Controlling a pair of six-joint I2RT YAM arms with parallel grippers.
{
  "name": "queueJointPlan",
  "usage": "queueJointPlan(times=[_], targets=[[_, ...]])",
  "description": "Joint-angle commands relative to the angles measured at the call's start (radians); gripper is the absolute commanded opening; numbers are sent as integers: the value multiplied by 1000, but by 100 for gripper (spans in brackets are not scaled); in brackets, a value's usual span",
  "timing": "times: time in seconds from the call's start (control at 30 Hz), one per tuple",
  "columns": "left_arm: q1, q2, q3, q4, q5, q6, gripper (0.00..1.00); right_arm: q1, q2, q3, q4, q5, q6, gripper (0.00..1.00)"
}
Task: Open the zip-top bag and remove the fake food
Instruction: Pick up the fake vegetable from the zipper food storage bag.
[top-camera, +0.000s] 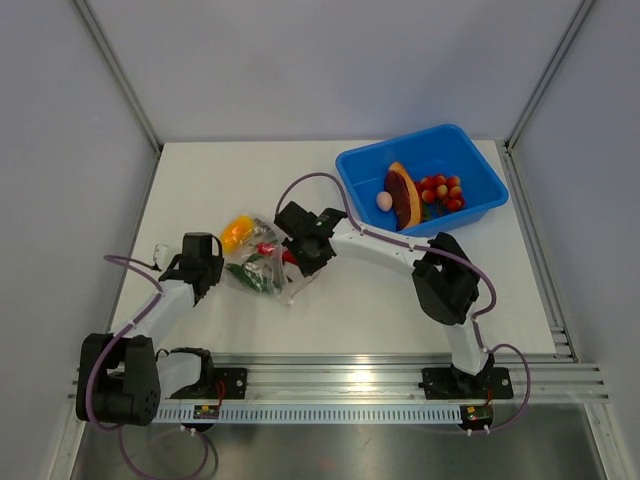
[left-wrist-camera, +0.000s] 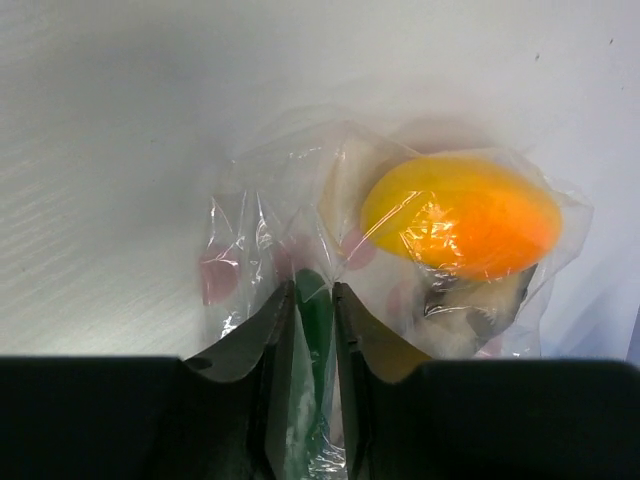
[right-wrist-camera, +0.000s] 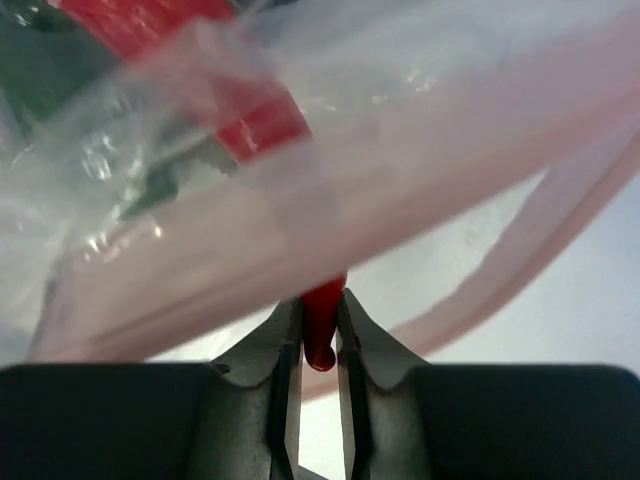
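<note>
Judging from the top view, the task was reckoned roughly half done. A white egg (top-camera: 384, 201), an orange-brown wedge (top-camera: 404, 196) and a cluster of red tomatoes (top-camera: 441, 192) were seen lying in the blue bin (top-camera: 470, 160) at about 1 o'clock on the table (top-camera: 400, 300), and were taken as pieces already removed.

The zip-top bag (top-camera: 258, 272) was found left of the table's middle, at about 9 o'clock, between the two grippers. Its pinkish zip strip (right-wrist-camera: 560, 215) was shown in the right wrist view as two separated bands, so the mouth was judged to be opened at least in part. Inside the film, a yellow-orange fruit (left-wrist-camera: 460, 215) at the bag's 10 o'clock corner, a green cucumber (left-wrist-camera: 316, 330) and a red chili (right-wrist-camera: 322, 335) were left to be drawn out.

The fingers of the left gripper (left-wrist-camera: 313, 292) were drawn close over the bag's film, with the cucumber seen beyond the gap between them through the plastic. The fingers of the right gripper (right-wrist-camera: 321, 300) were pinched on the tip of the chili at the bag's mouth. Whether it was gripped bare or through film could not be told.

No brand or writing could be read. The small tags (top-camera: 208, 411) on the rail (top-camera: 350, 410) at 6 o'clock were too small to be made out.
</note>
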Motion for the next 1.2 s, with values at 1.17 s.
queueJointPlan(times=[1.17], targets=[[3,-65,-43,-12,-154,-84,7,-41,-340,-133,-196,670,-91,0]])
